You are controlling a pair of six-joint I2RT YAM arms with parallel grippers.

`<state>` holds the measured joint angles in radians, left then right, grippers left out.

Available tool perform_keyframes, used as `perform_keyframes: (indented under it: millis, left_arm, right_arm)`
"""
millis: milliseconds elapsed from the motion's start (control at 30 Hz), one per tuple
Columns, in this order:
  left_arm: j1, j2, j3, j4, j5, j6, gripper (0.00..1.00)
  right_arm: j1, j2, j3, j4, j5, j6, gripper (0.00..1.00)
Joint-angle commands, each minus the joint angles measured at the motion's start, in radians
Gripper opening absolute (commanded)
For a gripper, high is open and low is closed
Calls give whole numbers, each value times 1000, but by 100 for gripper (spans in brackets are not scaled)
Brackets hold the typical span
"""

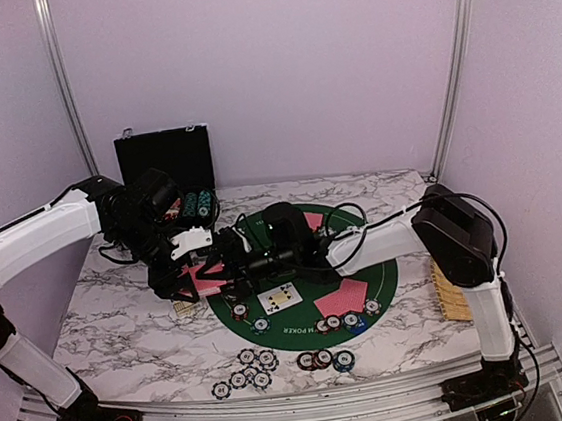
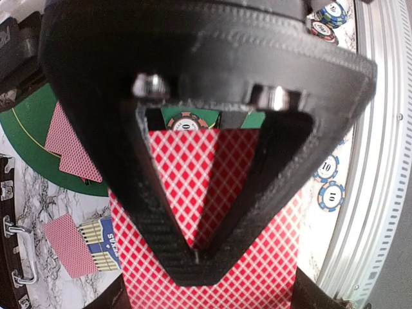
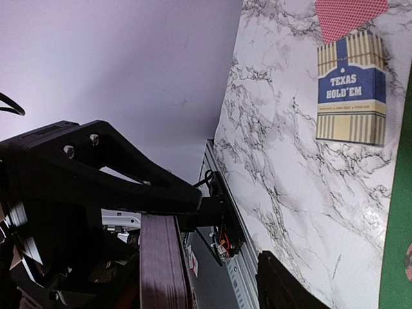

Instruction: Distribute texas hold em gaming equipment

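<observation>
Clearly, our left gripper (image 1: 195, 272) hangs over the left edge of the round green felt mat (image 1: 378, 276). Its black fingers (image 2: 151, 212) are partly closed on a thick deck of red-backed playing cards (image 2: 193, 187). The deck is clamped between the pads, its diamond-patterned back facing the wrist camera.

Our right gripper (image 1: 232, 268) reaches across the mat from the right and meets the deck from the other side. From its wrist we see the deck edge-on, with one dark finger (image 3: 283, 286) standing apart from the cards and a clear gap between them. The jaws are partly spread and grip nothing that we can see.

Just off the mat's left edge, on the white marble table (image 1: 112, 329), lies a blue-and-cream card box (image 3: 351, 87) printed TEXAS HOLD'EM, with a single red-backed card (image 3: 347, 16) touching its end. On the mat lie a face-up card (image 1: 280, 296), a pair of red-backed cards (image 1: 342, 295) and a row of stripe-edged poker chips (image 1: 338, 322). A cluster of chips (image 1: 247, 368) sits on the marble in front of the mat. A black hinged case (image 1: 165, 160) stands open behind the mat.
</observation>
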<state>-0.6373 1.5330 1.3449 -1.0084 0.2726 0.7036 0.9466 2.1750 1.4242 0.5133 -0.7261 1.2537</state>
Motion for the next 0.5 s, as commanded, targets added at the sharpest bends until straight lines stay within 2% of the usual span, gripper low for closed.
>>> perform_keyframes:
  millis: [0,200,467]
  left_arm:
    - [-2,-39,4,-29,6,14,0]
    - [-2,-37,-1,-29,2,15,0]
    - [-2,-24,-11,-28,-19,16,0]
  right_arm:
    - [-26,-54,-36,-76,6,-42,54]
    - [-34,-93,-60,-79,-4,-51,49]
    - [-37,-133,-108,-7,-24,-15,52]
